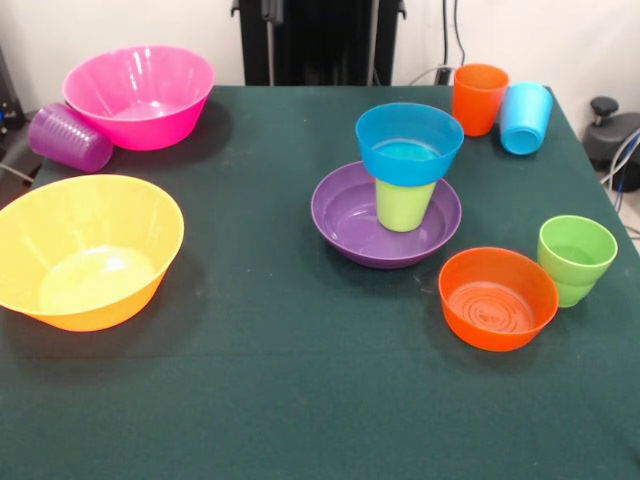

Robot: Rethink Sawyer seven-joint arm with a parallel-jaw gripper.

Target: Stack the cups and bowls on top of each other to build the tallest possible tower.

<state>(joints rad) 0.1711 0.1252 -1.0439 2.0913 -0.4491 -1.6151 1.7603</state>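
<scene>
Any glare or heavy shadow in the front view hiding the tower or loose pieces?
Front view: even light, no blown-out glare; soft shadows beside the pink bowl and yellow-orange bowl; the tower reads sharp; the orange bowl shows only mild sheen.

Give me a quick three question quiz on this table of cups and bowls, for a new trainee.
1. True or false: the small blue bowl sits on top of the lime-yellow cup.
2. Which piece forms the tower's base? A) pink bowl B) wide purple bowl C) orange bowl
3. Fill in: the purple cup lies on its ____ beside the pink bowl.

Key: 1 true; 2 B; 3 side.
</scene>
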